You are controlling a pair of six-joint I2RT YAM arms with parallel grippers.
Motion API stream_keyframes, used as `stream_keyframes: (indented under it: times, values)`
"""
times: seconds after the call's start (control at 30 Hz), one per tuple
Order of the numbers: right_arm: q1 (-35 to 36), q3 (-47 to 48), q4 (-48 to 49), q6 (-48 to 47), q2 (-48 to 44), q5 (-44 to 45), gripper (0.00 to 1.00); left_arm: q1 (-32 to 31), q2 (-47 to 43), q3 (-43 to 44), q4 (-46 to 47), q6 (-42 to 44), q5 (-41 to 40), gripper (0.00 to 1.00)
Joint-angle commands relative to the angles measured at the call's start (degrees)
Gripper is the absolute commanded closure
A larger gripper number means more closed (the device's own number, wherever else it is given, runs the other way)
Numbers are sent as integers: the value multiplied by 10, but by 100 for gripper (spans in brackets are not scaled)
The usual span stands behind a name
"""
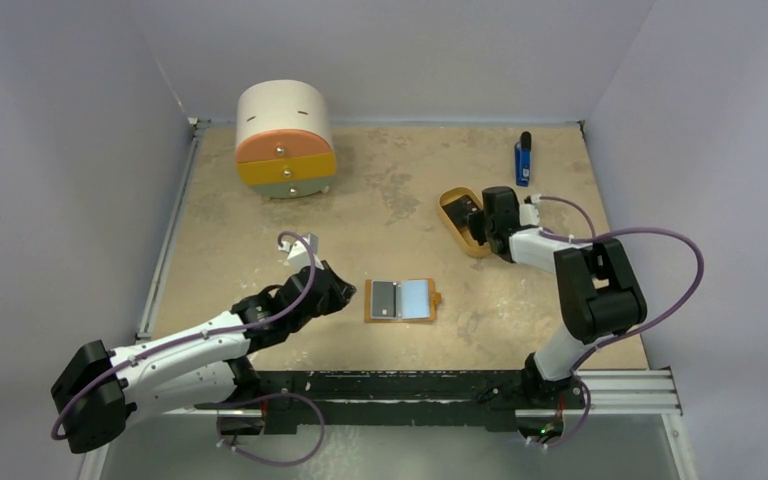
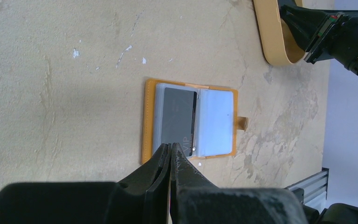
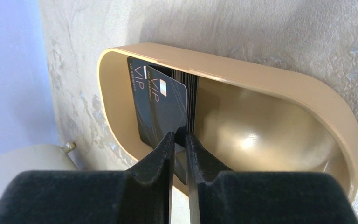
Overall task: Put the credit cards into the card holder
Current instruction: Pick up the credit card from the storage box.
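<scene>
"Two cards mattered, so where was each?"

"One credit card (image 2: 179, 116) lay flat in the left pocket of the card holder (image 2: 148, 126), which sat open near the front middle of the table. The left gripper (image 2: 172, 148) had its fingers pressed together, with the tips in the air just left of the holder."

"And the other?"

"The second card (image 3: 165, 112) was between the closing fingers of the right gripper (image 3: 179, 140). It stood on edge inside the tan oval tray (image 3: 270, 77), just in front of a stack of more cards (image 3: 192, 93). It was black and glossy, with 'VIP' in pale letters and a small white mark."

"Which way did it have to go?"

"Toward the near left. From above, the holder lay well apart from the tray, and the left arm was much nearer to it. The holder's long side ran across the table, and its grey-blue right pocket (image 2: 216, 121) looked free. I'd judge the second card needed turning flat before it slid in."
</scene>
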Motion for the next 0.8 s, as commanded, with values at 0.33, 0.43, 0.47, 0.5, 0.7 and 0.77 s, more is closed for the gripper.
stream_keyframes:
  times: [0.33, 0.43, 0.47, 0.5, 0.7, 0.77]
  values:
    - [-2, 2, -16, -25, -37, 7, 94, -2, -7, -5, 27, -8, 4, 100]
    - [-2, 9, -15, -35, -40, 6, 97, -1, -9, -6, 26, -9, 4, 100]
    - [-2, 13, -16, -40, -43, 7, 98, -2, -9, -5, 26, -8, 4, 100]
    - [-1, 16, -17, -46, -47, 8, 100, -1, -9, -6, 25, -8, 3, 100]
    - [-2, 58, -48, -93, -104, 42, 100, -2, -24, -1, 8, -9, -12, 100]
    - [-2, 83, -67, -117, -115, 39, 100, -2, -30, -1, 5, -10, -16, 100]
